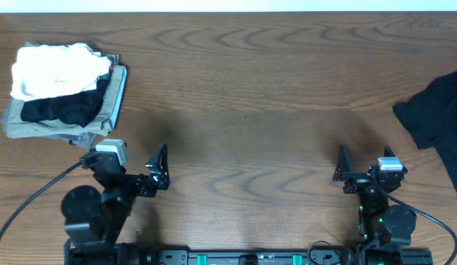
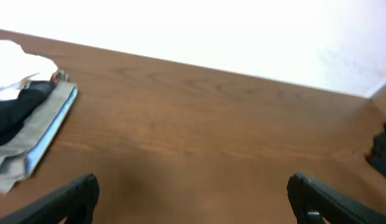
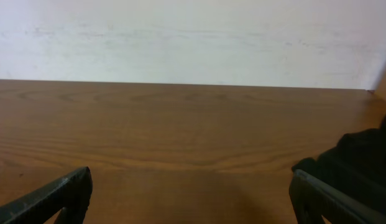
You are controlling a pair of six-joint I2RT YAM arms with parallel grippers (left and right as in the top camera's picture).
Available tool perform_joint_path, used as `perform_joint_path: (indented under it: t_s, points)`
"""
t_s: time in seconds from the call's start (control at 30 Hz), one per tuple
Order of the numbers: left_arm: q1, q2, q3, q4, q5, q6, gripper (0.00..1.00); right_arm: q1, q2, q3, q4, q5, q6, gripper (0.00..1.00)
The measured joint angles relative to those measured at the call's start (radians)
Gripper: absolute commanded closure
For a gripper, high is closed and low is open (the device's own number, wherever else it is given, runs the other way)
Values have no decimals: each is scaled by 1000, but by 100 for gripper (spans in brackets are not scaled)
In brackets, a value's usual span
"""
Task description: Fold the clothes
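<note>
Two grippers parted, clothes at opposite ends of the table (image 1: 250,81)

The left gripper (image 1: 161,169) and the right gripper (image 1: 340,168) sit near the front edge, well apart from each other. Each has its fingers spread wide with nothing between them. The white T-shirt (image 1: 55,68) lies bunched on top of a pile in the far left corner, over a black piece (image 1: 62,110) and khaki-grey folded pieces (image 1: 116,96). The black garment (image 1: 438,110) lies crumpled at the right edge, well apart from the pile, on the right gripper's side.
</note>
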Motion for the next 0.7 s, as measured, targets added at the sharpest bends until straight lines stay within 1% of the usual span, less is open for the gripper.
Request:
perform_joint_path:
  t_s: [0.07,0.2,0.5,0.7]
  points:
    - [-4,-22,-63,66,-26,-27,2,0,0,0,0,0,0,1]
    - [-4,-61,-178,146,-95,-72,2,0,0,0,1,0,0,1]
    - [-5,-187,-330,199,-237,-166,2,0,0,0,0,0,0,1]
    - [-5,-269,-441,358,-277,-190,2,0,0,0,0,0,0,1]
